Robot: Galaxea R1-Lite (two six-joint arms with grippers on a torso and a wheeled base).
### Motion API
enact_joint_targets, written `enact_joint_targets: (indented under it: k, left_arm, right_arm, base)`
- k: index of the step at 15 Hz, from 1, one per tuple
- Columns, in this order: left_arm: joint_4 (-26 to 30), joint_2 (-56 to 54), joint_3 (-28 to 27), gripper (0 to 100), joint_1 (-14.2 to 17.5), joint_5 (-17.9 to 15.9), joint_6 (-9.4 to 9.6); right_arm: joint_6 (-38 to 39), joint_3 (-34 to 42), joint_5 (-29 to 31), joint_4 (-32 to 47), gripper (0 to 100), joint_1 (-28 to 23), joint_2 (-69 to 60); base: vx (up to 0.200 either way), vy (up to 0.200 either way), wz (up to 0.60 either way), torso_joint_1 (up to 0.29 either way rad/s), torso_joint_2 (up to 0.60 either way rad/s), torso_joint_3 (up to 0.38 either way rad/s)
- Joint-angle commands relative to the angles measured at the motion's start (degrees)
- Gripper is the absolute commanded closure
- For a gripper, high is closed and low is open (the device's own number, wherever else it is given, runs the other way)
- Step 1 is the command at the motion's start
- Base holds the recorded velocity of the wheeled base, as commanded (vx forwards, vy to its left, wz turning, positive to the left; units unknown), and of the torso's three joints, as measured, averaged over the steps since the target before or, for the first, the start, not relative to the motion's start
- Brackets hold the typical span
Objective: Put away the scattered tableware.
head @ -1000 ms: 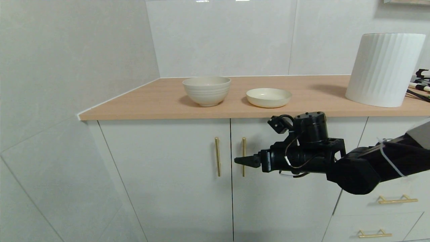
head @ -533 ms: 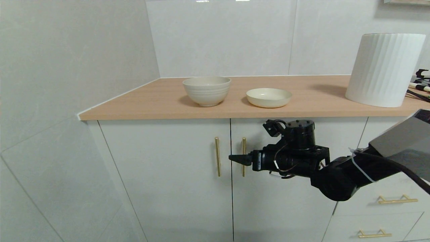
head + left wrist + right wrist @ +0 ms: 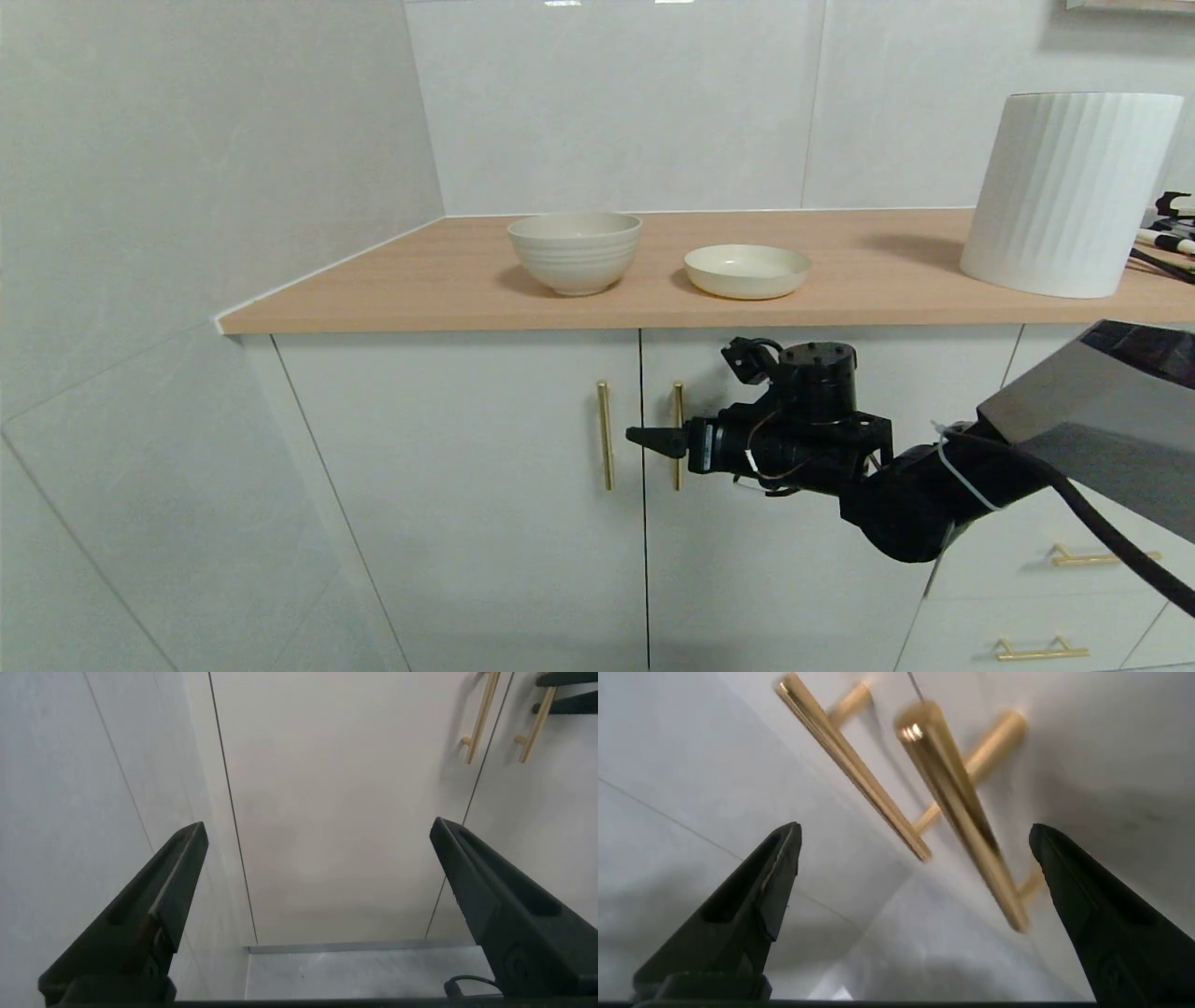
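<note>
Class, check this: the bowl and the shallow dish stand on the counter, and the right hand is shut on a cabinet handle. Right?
Not quite. The right hand is open, gripping nothing; the gold handles lie ahead of it, as the right wrist view shows. The bowl and dish do stand on the counter.

Right pincer [image 3: 646, 437]: before the cabinet doors [image 3: 448, 485], under the countertop [image 3: 420, 289] edge.
Door handles [image 3: 605, 448]: just ahead of the pincer, side by side, one on each door.
Bowl [image 3: 574, 252]: on the countertop, above, slightly left.
Plate [image 3: 747, 271]: on the countertop, above and right; beside the bowl, apart.
Ribbed container [image 3: 1069, 191]: on the countertop, above, far right.
Drawer handles [image 3: 1106, 556]: below, far right.
</note>
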State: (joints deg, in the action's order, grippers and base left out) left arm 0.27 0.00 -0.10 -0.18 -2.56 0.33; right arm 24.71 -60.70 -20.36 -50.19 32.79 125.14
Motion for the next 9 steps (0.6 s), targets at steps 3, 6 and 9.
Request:
enact_joint_targets:
  k: [3, 6, 9]
  left_arm:
    - [0.00, 0.00, 0.01, 0, 0.01, 0.01, 0.02]
    - [0.00, 0.00, 0.01, 0, 0.01, 0.01, 0.02]
    - [0.00, 0.00, 0.01, 0, 0.01, 0.01, 0.02]
  right_arm:
    - [2.10, 0.32, -0.03, -2.55, 0, 2.36, 1.16]
    - [2.18, 1.37, -0.12, -2.63, 0, 2.36, 0.55]
    - [2.18, 3.13, -0.30, -2.72, 0, 3.07, -0.24]
  base:
    - [0.000, 0.000, 0.00, 0.000, 0.00, 0.000]
    - [0.000, 0.000, 0.00, 0.000, 0.00, 0.000]
    - [0.000, 0.000, 0.00, 0.000, 0.00, 0.000]
